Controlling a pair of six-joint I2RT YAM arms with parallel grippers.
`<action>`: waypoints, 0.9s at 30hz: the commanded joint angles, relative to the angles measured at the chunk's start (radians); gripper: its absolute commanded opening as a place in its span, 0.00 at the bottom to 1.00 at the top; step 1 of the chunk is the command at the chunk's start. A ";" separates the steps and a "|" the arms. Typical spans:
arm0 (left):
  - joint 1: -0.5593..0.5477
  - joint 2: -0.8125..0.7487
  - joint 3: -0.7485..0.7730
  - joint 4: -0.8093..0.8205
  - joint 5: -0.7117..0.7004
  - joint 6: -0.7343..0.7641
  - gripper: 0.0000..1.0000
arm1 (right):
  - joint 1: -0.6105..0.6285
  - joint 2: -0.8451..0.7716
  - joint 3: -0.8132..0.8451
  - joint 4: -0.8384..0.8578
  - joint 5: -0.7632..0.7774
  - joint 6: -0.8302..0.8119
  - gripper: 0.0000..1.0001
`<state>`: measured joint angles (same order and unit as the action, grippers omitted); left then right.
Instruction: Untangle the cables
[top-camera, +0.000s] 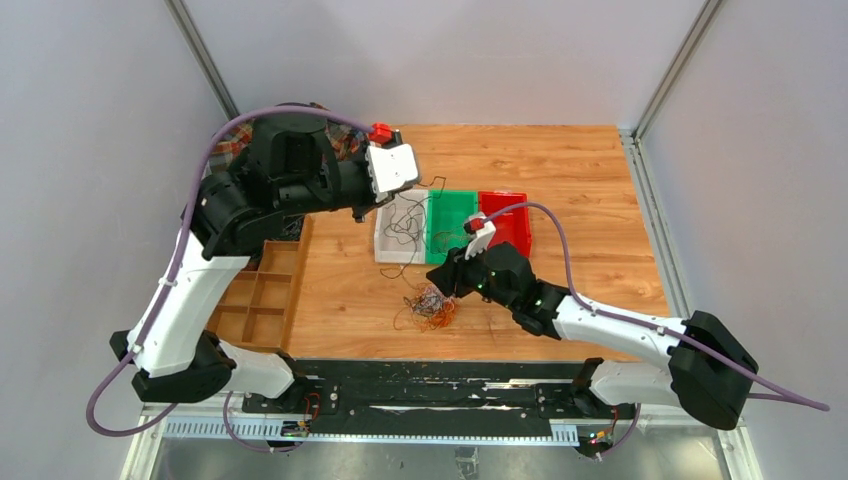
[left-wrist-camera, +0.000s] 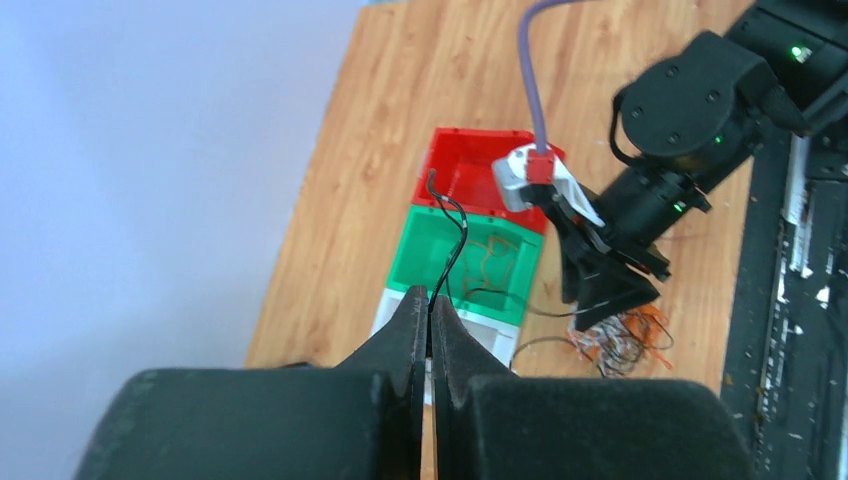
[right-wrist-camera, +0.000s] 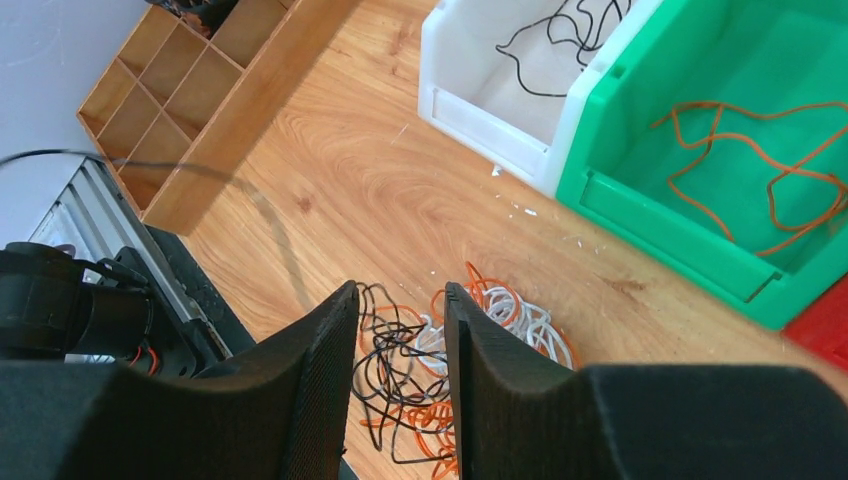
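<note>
At the bottom of the frame, the left gripper (left-wrist-camera: 430, 306) is pinched tight on a thin black wire (left-wrist-camera: 456, 240). The wire curls up over three bins in a row: white (left-wrist-camera: 393, 305), green (left-wrist-camera: 420, 245), red (left-wrist-camera: 450, 165). An orange wire (left-wrist-camera: 490, 255) lies in the green one. On the right, the right gripper (left-wrist-camera: 600, 300) points down at a pile of wires (left-wrist-camera: 628, 340) on the wooden table (left-wrist-camera: 400, 100).
</note>
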<state>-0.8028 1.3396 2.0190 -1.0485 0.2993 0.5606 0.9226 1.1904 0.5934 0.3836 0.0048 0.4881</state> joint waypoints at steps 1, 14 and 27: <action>-0.009 0.021 0.085 0.011 -0.052 0.036 0.00 | 0.012 -0.006 -0.030 0.008 0.021 0.036 0.38; -0.008 0.091 0.277 0.012 -0.103 0.117 0.00 | 0.020 -0.093 -0.067 0.085 -0.054 0.012 0.62; -0.009 0.083 0.252 0.013 -0.173 0.219 0.00 | 0.049 -0.002 -0.037 0.055 -0.185 -0.080 0.62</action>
<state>-0.8032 1.4433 2.2967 -1.0489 0.1600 0.7383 0.9497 1.1648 0.5301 0.4603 -0.1406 0.4461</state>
